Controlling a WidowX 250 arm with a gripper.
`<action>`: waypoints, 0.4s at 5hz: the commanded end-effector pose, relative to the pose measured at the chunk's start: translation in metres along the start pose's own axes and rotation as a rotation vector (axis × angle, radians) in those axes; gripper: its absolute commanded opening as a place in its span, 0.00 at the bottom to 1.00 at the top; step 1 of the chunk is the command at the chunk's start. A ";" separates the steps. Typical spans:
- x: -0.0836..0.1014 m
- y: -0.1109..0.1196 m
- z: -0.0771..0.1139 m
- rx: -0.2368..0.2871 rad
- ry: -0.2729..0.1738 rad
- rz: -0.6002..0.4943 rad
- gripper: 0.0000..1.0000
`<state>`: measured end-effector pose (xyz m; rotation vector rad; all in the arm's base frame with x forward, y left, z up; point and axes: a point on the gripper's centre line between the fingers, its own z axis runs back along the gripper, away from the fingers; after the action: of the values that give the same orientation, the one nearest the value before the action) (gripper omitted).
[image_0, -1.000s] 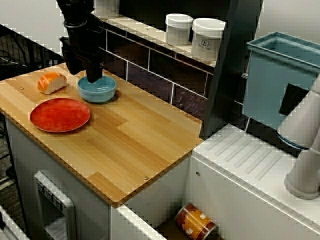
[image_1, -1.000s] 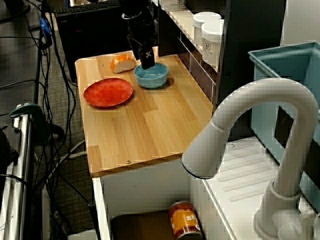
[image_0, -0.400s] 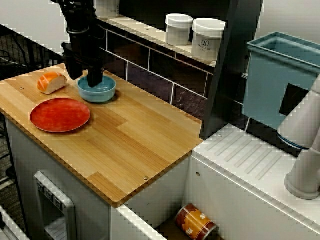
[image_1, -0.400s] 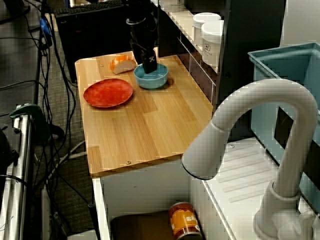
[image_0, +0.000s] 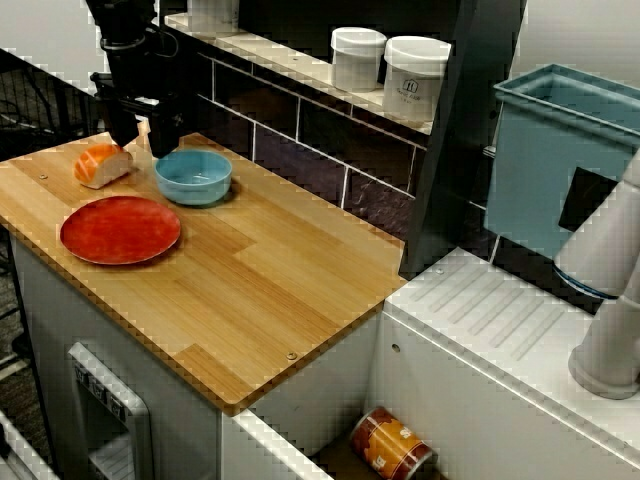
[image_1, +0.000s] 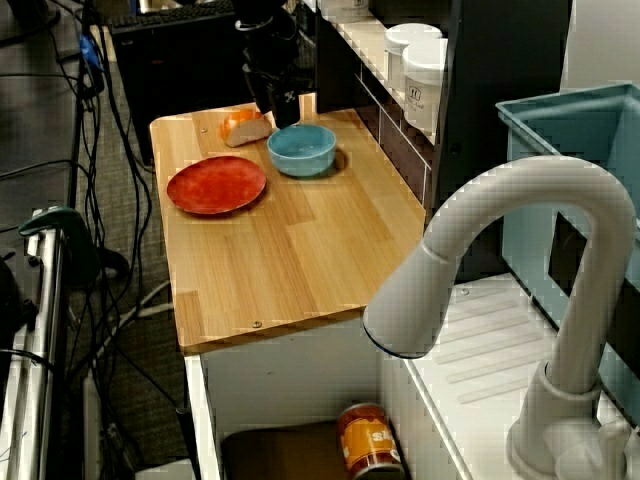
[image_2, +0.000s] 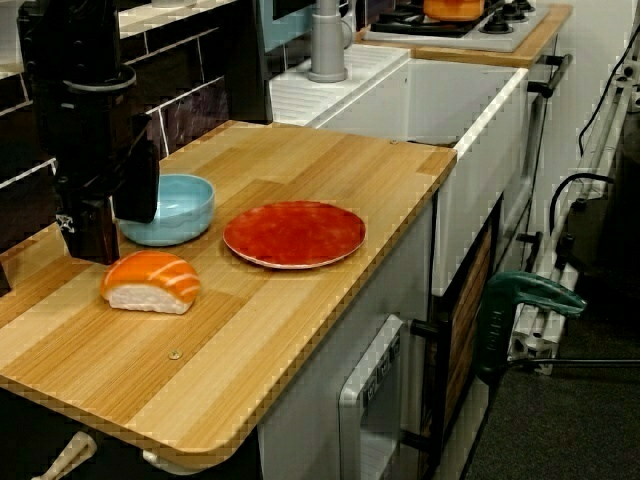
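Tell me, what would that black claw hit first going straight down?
The gripper would probably meet the wooden counter between the salmon sushi and the blue bowl; depth is unclear, so a finger might clip the bowl's rim.

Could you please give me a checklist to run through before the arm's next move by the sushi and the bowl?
1. Gripper open and empty: ok.
2. Sushi lying free on the counter, apart from bowl and plate: ok.
3. Bowl upright and empty: ok.
4. Plate empty: ok.
5. Gripper straight above sushi: not ok; it hangs between sushi and bowl.
6. Fingers clear of bowl rim: cannot tell; one overlaps the rim in the low side view.
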<state>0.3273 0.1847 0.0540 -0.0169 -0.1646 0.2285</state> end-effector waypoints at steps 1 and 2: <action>0.002 0.010 0.024 0.016 -0.010 -0.004 1.00; -0.005 0.013 0.029 -0.009 0.024 -0.009 1.00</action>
<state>0.3088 0.1869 0.0551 -0.0626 -0.0720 0.2275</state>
